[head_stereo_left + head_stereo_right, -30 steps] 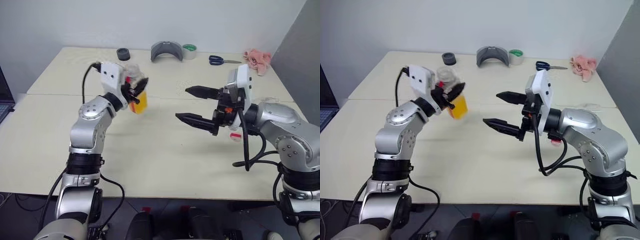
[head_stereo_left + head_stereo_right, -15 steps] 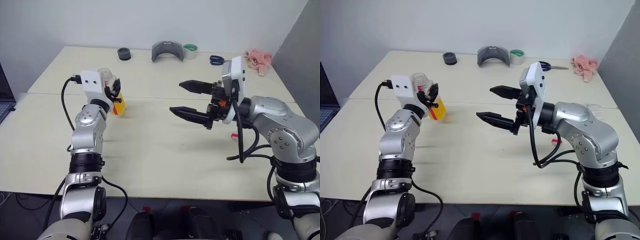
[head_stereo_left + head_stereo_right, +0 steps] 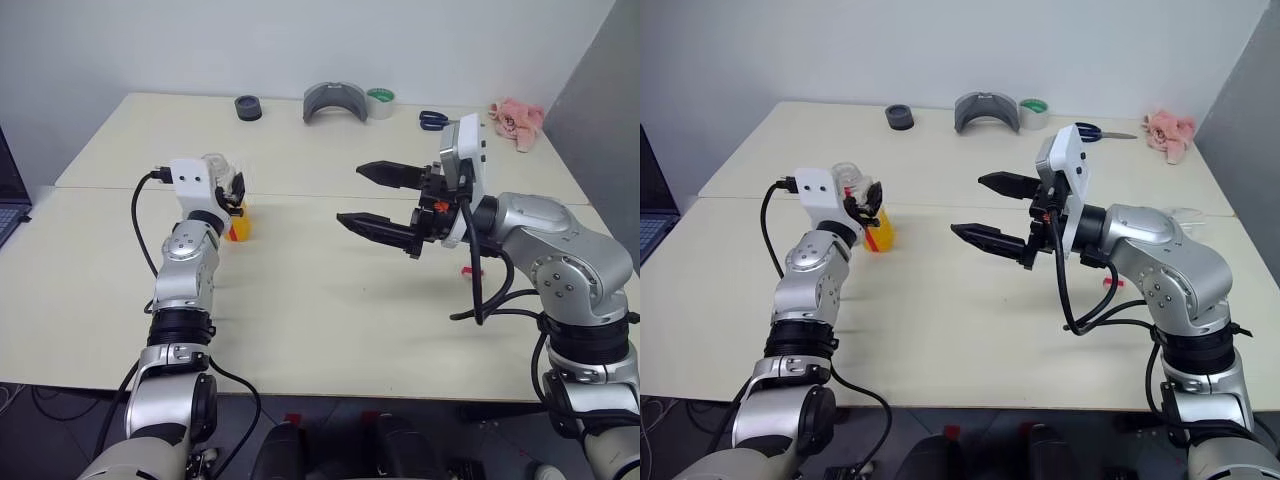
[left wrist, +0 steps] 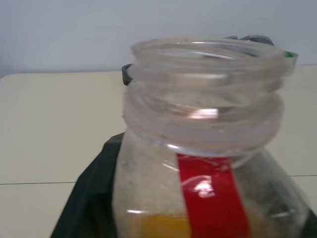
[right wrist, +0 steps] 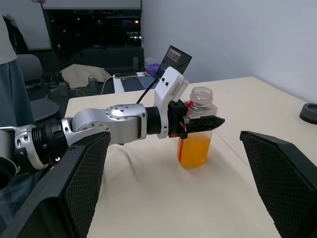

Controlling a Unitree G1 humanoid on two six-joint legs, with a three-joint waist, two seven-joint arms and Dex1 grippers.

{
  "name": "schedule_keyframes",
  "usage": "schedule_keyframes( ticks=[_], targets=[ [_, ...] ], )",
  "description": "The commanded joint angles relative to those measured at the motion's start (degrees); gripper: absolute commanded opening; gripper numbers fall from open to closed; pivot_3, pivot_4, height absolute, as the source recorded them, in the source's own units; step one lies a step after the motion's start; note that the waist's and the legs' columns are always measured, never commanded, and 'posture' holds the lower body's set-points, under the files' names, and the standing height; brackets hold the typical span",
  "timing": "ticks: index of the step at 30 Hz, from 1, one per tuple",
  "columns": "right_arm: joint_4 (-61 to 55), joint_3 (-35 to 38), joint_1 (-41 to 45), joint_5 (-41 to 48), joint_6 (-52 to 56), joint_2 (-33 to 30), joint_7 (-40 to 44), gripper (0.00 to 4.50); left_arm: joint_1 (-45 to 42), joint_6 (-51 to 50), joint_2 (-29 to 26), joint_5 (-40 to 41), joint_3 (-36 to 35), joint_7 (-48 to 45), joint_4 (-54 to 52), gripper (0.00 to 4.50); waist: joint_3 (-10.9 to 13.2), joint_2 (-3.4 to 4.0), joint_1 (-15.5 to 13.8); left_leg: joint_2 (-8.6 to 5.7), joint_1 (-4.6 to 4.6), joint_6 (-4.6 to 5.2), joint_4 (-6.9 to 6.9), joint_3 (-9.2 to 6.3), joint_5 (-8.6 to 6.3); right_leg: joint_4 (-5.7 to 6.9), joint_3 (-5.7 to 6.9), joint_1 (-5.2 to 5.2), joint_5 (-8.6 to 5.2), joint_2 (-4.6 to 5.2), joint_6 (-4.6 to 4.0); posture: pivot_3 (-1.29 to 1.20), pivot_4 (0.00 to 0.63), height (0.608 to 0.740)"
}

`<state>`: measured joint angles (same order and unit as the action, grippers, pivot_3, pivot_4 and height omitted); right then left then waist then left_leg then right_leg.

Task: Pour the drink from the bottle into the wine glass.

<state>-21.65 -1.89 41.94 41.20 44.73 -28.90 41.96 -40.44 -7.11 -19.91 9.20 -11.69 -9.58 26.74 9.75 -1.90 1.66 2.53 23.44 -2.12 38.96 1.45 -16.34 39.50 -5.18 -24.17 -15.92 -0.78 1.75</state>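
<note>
The bottle point(image 3: 238, 222) stands upright on the table point(image 3: 300, 300) at the left, its mouth uncapped. The orange drink point(image 5: 194, 148) fills its lower part, and a red stripe point(image 4: 208, 198) runs down its side. My left gripper point(image 3: 232, 192) reaches level around the bottle's upper half, seen from the side in the right wrist view point(image 5: 210, 121). My right gripper point(image 3: 350, 193) hangs open and empty above the table's middle, pointing toward the bottle from well to its right. A small red-and-white cap point(image 3: 468, 271) lies under my right arm. The wine glass is partly hidden behind my right arm.
Along the far edge lie a black round piece point(image 3: 247, 107), a grey curved object point(image 3: 333, 101), a green tape roll point(image 3: 379, 103), blue scissors point(image 3: 433, 120) and a pink cloth point(image 3: 515, 118). A laptop point(image 3: 8, 195) sits off the table's left. A person point(image 5: 7, 74) stands beyond my left arm.
My left arm swung the bottle left and down from a tilted hold in the air to upright on the table. My right gripper stayed open in place.
</note>
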Motion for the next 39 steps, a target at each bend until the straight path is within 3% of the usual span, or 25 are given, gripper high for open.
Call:
schedule_keyframes(
  ticks=[1,2,6,24,28,31,35,39],
  targets=[
    [-1.27,0.64,1.41,-0.18,-0.51,-0.05,-0.51,4.50,-0.85,1.08,-0.14,-0.04,-0.17,-0.31,-1.35,4.19,0.00,0.00,0.00,0.00,0.00,0.00,0.00,0.00,0.00,0.00,0.00,0.00,0.00,0.00,0.00,0.00,0.150,0.740],
    [-1.24,0.63,1.42,-0.19,-0.53,-0.07,-0.53,4.50,-0.74,0.83,-0.22,-0.07,-0.16,-0.32,-1.52,4.48,0.00,0.00,0.00,0.00,0.00,0.00,0.00,0.00,0.00,0.00,0.00,0.00,0.00,0.00,0.00,0.00,0.150,0.740],
    [-1.32,0.43,0.84,-0.63,-0.76,-0.47,-0.52,4.50,1.83,-2.23,-0.01,0.30,0.07,-0.30,-5.51,4.48,0.00,0.00,0.02,0.00,0.00,0.00,0.00,0.00,0.00,0.00,0.00,0.00,0.00,0.00,0.00,0.00,0.150,0.740],
    [-8.51,5.82,-13.00,-0.61,2.83,-5.56,-6.46,4.50,26.13,-25.04,5.20,3.50,1.74,3.48,-44.59,4.48,-0.06,-0.08,0.16,0.05,-0.05,0.00,0.01,-0.02,0.00,0.06,-0.09,0.04,0.00,0.05,0.00,0.00,0.150,0.740],
    [-6.61,8.21,-16.55,-4.51,5.02,-5.02,-14.24,4.50,31.83,-27.99,1.68,5.97,6.11,-3.30,-55.43,4.48,-0.07,-0.10,0.10,0.04,-0.05,0.00,0.00,0.00,0.00,0.04,-0.13,0.05,0.00,0.03,0.00,0.00,0.150,0.740],
    [-1.19,10.66,-17.13,-9.40,5.47,-3.13,-22.59,4.50,31.20,-27.89,-1.09,10.95,7.75,-10.09,-60.98,4.48,-0.07,-0.11,0.07,0.00,-0.07,0.00,0.00,0.04,0.01,0.05,-0.16,0.07,-0.01,-0.03,0.02,0.00,0.150,0.740],
    [7.09,18.83,-14.33,-7.51,10.39,3.26,-31.59,4.50,27.30,-27.72,-4.63,16.04,8.75,-17.66,-63.32,4.48,-0.08,-0.08,0.13,0.01,-0.19,0.00,0.00,0.10,0.01,0.07,-0.24,0.14,-0.01,-0.13,0.02,0.00,0.150,0.740],
    [12.18,27.98,-10.09,-3.07,14.77,11.57,-40.52,4.50,23.91,-24.08,-7.07,15.47,10.91,-22.34,-61.95,4.48,-0.08,-0.05,0.77,0.00,-0.34,0.00,-0.07,0.29,0.01,0.12,-0.41,0.12,-0.02,-0.25,0.02,0.00,0.150,0.740]
  ],
)
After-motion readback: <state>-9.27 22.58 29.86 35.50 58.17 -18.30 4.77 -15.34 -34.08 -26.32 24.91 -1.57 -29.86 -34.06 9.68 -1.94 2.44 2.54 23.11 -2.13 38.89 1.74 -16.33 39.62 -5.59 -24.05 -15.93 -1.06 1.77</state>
